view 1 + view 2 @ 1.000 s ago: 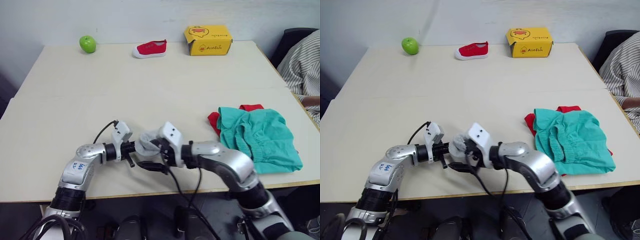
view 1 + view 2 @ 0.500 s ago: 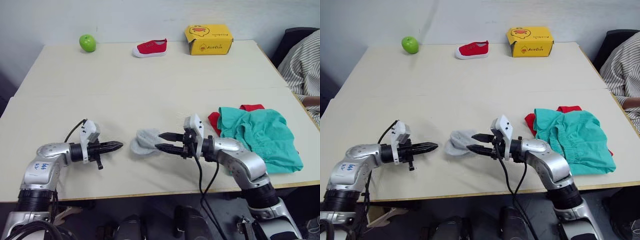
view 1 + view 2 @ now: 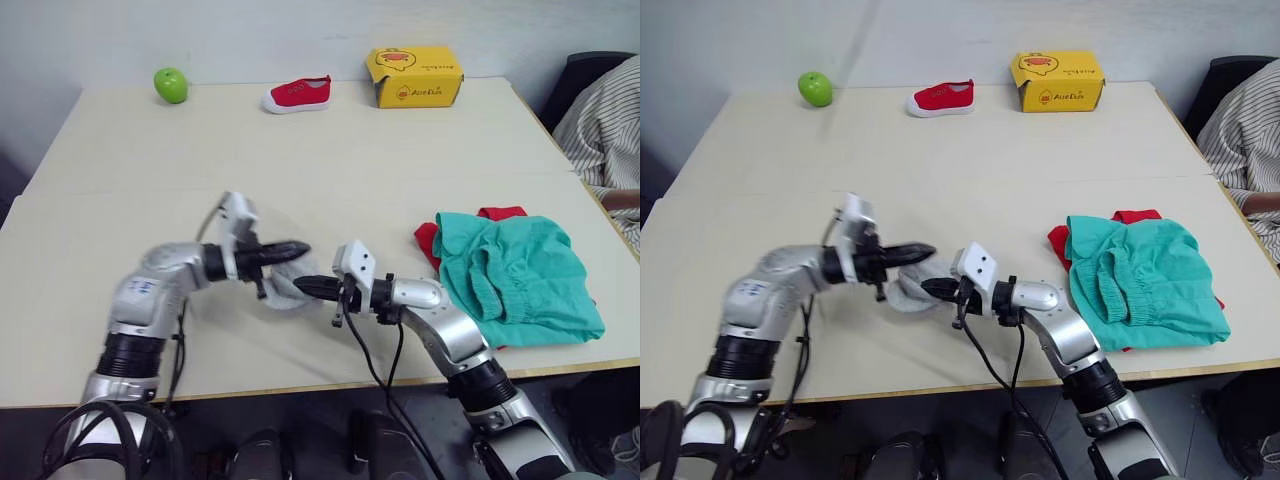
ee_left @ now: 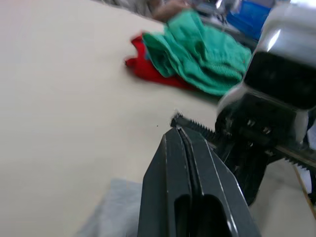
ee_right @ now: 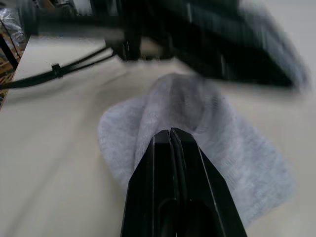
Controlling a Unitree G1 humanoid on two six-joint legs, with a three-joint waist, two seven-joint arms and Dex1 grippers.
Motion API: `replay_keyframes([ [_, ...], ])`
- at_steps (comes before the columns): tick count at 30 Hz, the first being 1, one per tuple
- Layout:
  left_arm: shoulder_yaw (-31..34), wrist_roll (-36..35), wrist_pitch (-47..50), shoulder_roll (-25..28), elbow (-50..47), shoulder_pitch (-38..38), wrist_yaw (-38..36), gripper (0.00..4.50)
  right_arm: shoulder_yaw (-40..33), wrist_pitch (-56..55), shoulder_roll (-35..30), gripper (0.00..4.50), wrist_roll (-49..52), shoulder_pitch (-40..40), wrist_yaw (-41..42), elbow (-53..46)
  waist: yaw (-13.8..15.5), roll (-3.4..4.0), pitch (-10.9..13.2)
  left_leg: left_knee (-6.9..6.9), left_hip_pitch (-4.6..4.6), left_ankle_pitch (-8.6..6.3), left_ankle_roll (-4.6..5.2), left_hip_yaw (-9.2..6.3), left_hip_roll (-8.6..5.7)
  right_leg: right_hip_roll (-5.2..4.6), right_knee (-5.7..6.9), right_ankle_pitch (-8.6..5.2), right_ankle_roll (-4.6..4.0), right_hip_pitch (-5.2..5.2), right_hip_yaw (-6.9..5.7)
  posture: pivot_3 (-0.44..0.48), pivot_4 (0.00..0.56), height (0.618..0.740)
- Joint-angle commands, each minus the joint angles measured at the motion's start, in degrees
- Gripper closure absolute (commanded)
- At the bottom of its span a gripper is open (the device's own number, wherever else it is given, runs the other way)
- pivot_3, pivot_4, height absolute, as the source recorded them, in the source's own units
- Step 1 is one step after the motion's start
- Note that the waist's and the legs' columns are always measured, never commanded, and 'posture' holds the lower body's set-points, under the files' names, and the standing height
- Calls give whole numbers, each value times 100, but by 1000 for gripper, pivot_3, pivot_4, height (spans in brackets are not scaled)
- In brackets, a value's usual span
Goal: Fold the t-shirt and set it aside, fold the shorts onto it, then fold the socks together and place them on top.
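Both arms have swung inward over the socks (image 3: 283, 290).

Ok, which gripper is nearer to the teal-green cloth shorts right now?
Right. The right gripper sits at the grey socks, on the side facing the teal-green cloth shorts. The left gripper is beside it, slightly further from them.

The socks (image 3: 285, 287) lie on the table (image 3: 330, 170) between the left gripper (image 3: 303, 246) and the right gripper (image 3: 299, 287), touching both. The shorts (image 3: 515, 275) lie well right of the right gripper, on the t-shirt (image 3: 427, 238). Far behind both grippers stand an apple (image 3: 171, 84), a shoe (image 3: 296, 94) and a cardboard box (image 3: 415, 77).
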Motion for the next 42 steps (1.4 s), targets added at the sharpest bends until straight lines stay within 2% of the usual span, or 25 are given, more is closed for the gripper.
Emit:
replay_keyframes([
  [1, -210, 460, -462, -78, 159, 67, 167, 4500, -5, -222, 56, 4470, -138, 59, -51, 13, 22, -1, 3, 0, 0, 2, -4, -2, 8, 6, 0, -1, -2, 0, -1, 0, 150, 740],
  [5, -87, 679, -665, -468, 360, 224, 791, 4500, 63, -303, -30, 4470, -318, 156, 27, 99, 66, 1, 4, 7, 3, 3, -6, -2, 36, 9, 4, -1, -3, 1, 6, 0, 150, 740],
  [7, 24, 675, -612, -489, 316, 317, 909, 4500, 86, -308, -127, 4470, -369, 248, 118, 54, 69, 1, 4, 7, 3, 3, -6, -2, 39, 9, 4, -1, -3, 1, 6, 0, 150, 740],
  [14, 200, 597, -666, -246, 106, 506, 749, 4500, 41, -274, -422, 4470, -264, 501, 489, -202, 53, 1, 4, 7, 9, 3, -6, -1, 44, 11, 8, -1, -4, 2, 8, 0, 150, 740],
  [19, 525, 110, -1004, -90, -317, 743, 93, 4500, -445, -69, -553, 4470, 295, 436, 760, -378, 59, 2, 5, 7, 8, 2, -7, -1, 47, 12, 7, -2, -6, 2, 7, 0, 150, 740],
  [25, 621, 309, -948, 298, -382, 1016, 184, 4500, -705, -42, -230, 4470, 269, -198, 468, 334, 61, 3, 6, 10, 11, 3, -9, -1, 47, 13, 11, -2, -10, 2, 8, 0, 150, 740],
  [34, 456, 691, -1035, 369, -362, 1462, 461, 4500, -440, -785, 550, 4470, -369, -838, 138, 1925, 51, 5, 6, 7, 9, 2, -10, 4, 47, 15, 10, -3, -10, 1, 9, 0, 150, 740],
  [40, 422, 753, -1195, 352, -130, 1579, 453, 4500, -859, -1373, 560, 4470, -608, -1380, -436, 3274, 37, 6, 6, 8, 22, 3, -11, 10, 49, 14, 17, -3, -10, 7, 17, 0, 150, 740],
  [42, 370, 794, -1324, 337, 45, 1542, 402, 4500, -992, -1515, 446, 4470, -567, -1516, -402, 3491, 51, 6, 5, 8, 23, 4, -12, 10, 49, 13, 19, -3, -10, 7, 17, 0, 150, 740],
])
